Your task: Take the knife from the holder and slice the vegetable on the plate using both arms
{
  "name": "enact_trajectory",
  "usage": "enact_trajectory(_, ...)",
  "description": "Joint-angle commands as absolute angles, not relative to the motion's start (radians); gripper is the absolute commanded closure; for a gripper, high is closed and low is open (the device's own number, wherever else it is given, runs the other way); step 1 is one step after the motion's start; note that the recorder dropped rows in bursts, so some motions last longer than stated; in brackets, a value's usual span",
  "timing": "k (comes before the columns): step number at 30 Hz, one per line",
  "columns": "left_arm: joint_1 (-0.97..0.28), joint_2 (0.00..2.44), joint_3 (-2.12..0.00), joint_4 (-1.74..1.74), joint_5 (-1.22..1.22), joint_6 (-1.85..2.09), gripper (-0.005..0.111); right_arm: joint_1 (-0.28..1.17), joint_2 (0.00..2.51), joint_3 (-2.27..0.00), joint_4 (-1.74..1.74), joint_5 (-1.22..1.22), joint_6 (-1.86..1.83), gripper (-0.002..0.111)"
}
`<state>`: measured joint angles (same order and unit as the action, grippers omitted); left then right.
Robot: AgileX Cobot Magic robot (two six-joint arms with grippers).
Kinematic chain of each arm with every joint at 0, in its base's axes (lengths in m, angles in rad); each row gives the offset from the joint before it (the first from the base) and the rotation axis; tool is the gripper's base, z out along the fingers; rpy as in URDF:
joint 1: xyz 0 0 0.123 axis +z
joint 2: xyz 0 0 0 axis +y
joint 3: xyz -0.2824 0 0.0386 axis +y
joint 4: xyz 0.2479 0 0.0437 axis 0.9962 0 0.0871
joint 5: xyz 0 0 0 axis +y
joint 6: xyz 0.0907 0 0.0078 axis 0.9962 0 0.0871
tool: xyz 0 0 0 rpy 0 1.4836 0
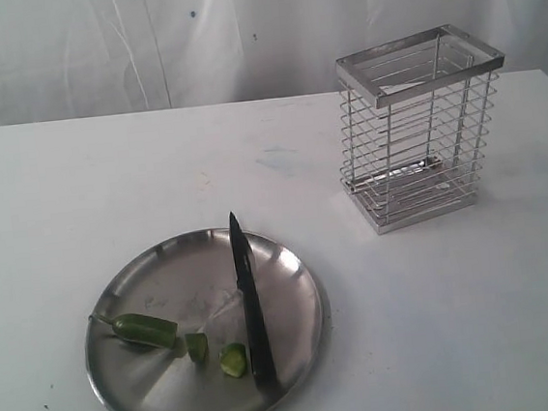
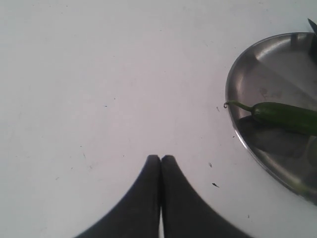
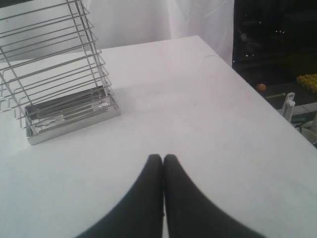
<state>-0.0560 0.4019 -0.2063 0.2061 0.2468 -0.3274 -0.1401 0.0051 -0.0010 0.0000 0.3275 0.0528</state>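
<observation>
The knife [image 1: 252, 310] is lying loose across the plate [image 1: 154, 266], its tip overhanging the rim, beside the chili [image 1: 145, 329] and two cut slices [image 1: 234, 360]. The plate is sitting near the table [image 1: 460, 324] edge closest to the exterior camera. The holder [image 1: 420, 133] is standing empty. The left tool [image 2: 161, 158] and right tool [image 3: 162, 157] are sitting closed, gripping nothing. Hazard: an arm nudging the plate risks sliding the knife off and scattering the slices.
</observation>
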Motion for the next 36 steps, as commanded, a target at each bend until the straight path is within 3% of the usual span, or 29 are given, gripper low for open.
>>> enact_trajectory(1, -0.052, 0.396, -0.200, 0.211, 0.254, -0.335, 0.107, -0.138, 0.000, 0.000, 0.007, 0.320, 0.057, 0.108)
enact_trajectory(11, -0.052, 0.387, -0.200, 0.211, 0.256, -0.335, 0.107, -0.138, 0.000, 0.000, 0.007, 0.320, 0.057, 0.108)
enact_trajectory(15, -0.052, 0.250, -0.186, 0.233, 0.320, -0.335, 0.107, -0.138, 0.000, 0.000, 0.007, 0.320, 0.057, 0.108)
enact_trajectory(20, -0.110, 0.102, -0.082, 0.132, 0.086, -0.336, 0.107, -0.138, 0.000, 0.000, 0.007, 0.320, 0.057, 0.108)
enact_trajectory(25, -0.112, 0.062, 0.000, -0.147, -0.050, 0.200, 0.107, -0.138, 0.000, 0.000, 0.007, 0.320, 0.057, 0.108)
enact_trajectory(27, -0.092, 0.047, 0.000, -0.300, 0.032, 0.323, 0.107, -0.138, 0.000, 0.000, 0.007, 0.320, 0.057, 0.108)
enact_trajectory(32, -0.035, 0.022, 0.000, -0.163, 0.249, 0.120, 0.107, -0.138, 0.000, 0.000, 0.007, 0.320, 0.057, 0.108)
enact_trajectory(36, -0.007, 0.000, 0.000, -0.109, 0.213, 0.086, 0.107, -0.138, 0.000, 0.000, 0.007, 0.320, 0.057, 0.108)
